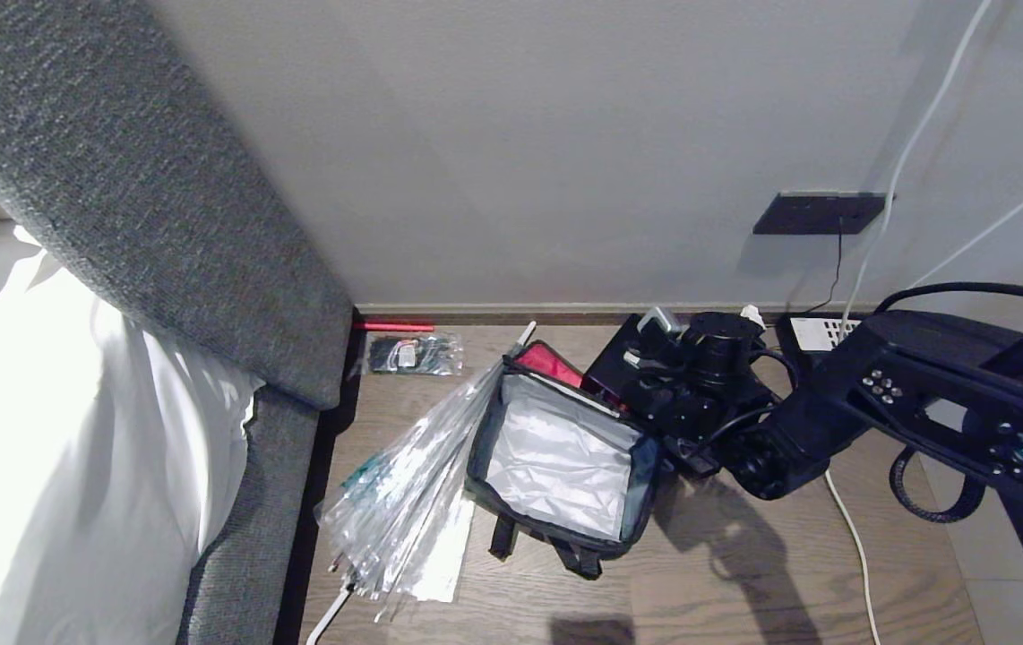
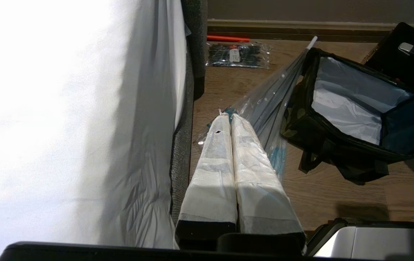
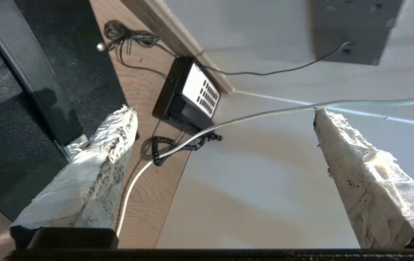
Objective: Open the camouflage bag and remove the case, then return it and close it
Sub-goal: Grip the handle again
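The camouflage bag (image 1: 563, 466) is lying open in the head view. The wrist views are showing claws: right gripper (image 3: 225, 112) released, left gripper (image 2: 229, 117) clenched empty

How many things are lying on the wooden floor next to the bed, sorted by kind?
Bags: 1, the open camouflage bag
Wrapped umbrellas: 1, the umbrella
Black cases: 1, the case
Small plastic packets: 1, the packet
Orange sticks: 1, by the skirting
Telephones: 1, the phone
Total: 6
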